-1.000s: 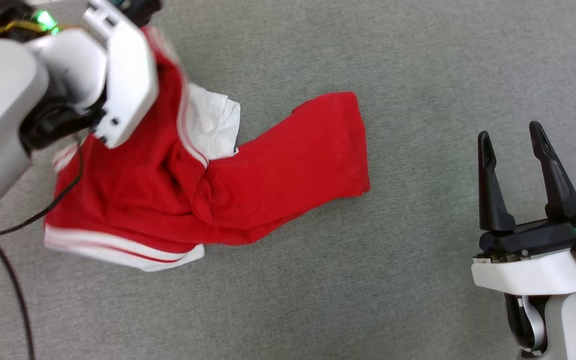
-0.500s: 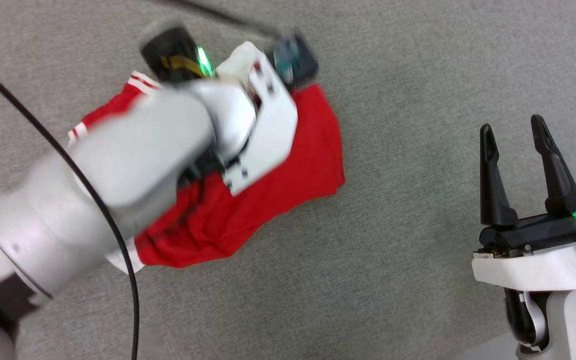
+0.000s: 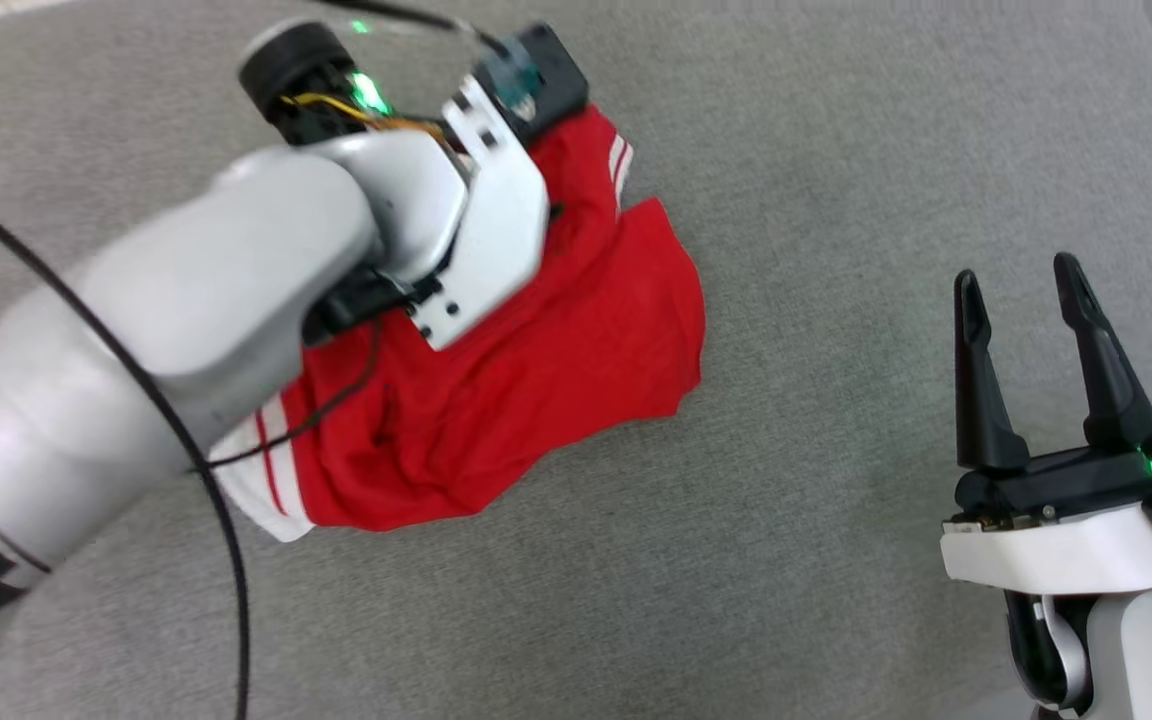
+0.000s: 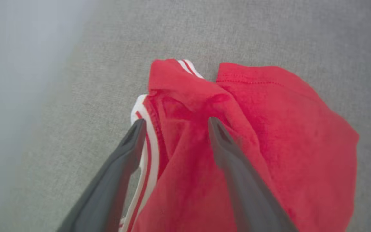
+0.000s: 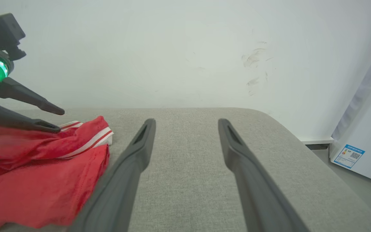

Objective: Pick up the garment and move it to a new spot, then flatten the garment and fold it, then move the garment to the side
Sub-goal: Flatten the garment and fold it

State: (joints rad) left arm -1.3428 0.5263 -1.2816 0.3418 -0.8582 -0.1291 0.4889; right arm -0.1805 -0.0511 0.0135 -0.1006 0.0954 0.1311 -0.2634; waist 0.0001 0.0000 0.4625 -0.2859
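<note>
Grey fabric surface (image 3: 836, 150) runs back to a pale wall (image 5: 172, 48). Over it the left gripper (image 4: 175, 120) has its jaws spread astride a raised fold of the garment (image 3: 556, 380), perhaps brushing it. The crumpled red heap lies a little left of the surface's middle. The right gripper (image 3: 1016, 272), fingers apart and empty, hovers near the right edge.

You see the garment (image 3: 556, 380) as soft, matt cloth, creased all over. Under it, the grey surface (image 3: 836, 200) looks like coarse woven fabric. The right gripper (image 3: 1016, 272) has matt dark plastic-looking fingers. The left arm's shell (image 3: 186, 290) is smooth, faintly glossy pale plastic.
</note>
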